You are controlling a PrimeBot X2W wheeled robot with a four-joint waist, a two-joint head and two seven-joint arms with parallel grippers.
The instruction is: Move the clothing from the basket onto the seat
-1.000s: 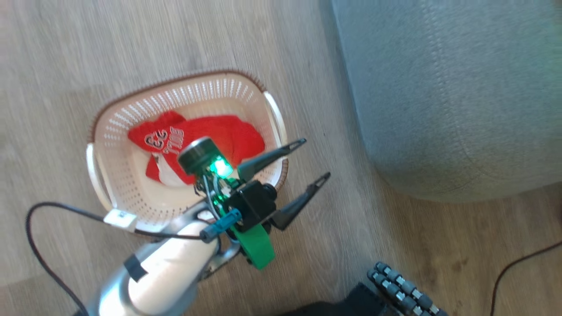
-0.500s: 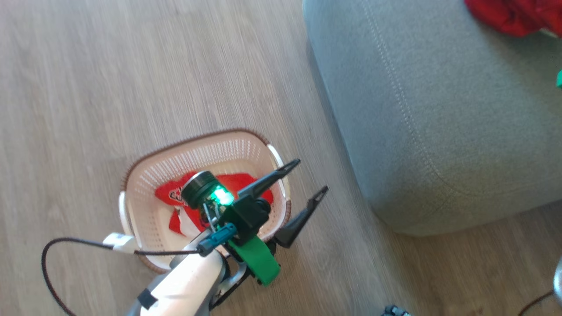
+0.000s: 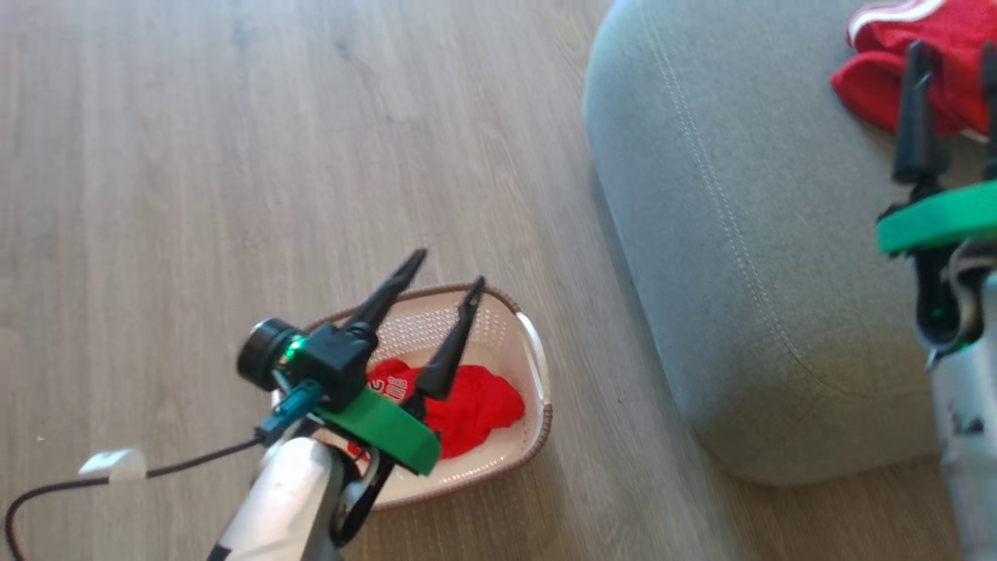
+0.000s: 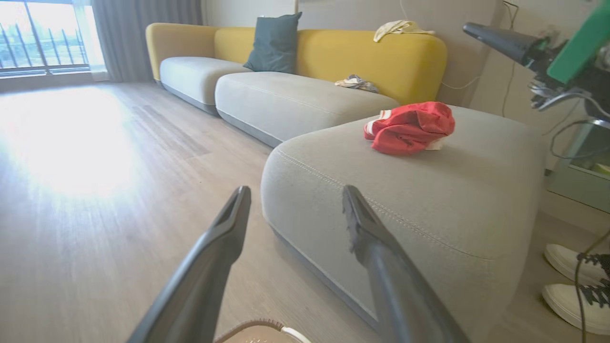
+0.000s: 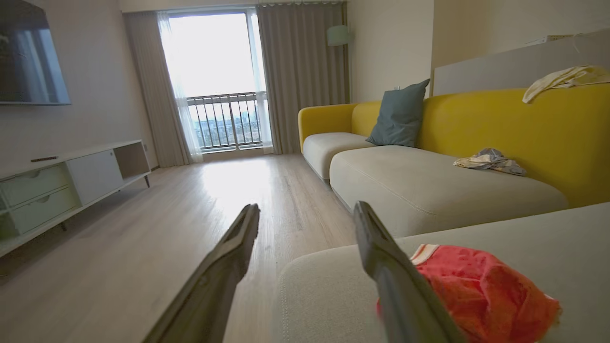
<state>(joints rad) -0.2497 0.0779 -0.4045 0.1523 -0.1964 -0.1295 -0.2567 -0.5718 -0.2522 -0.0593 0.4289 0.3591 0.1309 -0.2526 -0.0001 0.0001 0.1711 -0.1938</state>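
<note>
- While your left gripper [image 3: 450, 267] hangs over the basket [image 3: 537, 366] with its fingers spread and nothing between them, one red garment [image 3: 475, 405] with white lettering lies inside that basket on the wooden floor [image 3: 234, 156].
- Near the basket, to your right, is the grey seat [image 3: 740, 234].
- Your right gripper [image 3: 954, 66] is over the seat, fingers apart and empty, close to the second red garment [image 3: 868, 89], which lies bunched on the cushion.
- Farther off stands a yellow sofa [image 5: 500, 124].
</note>
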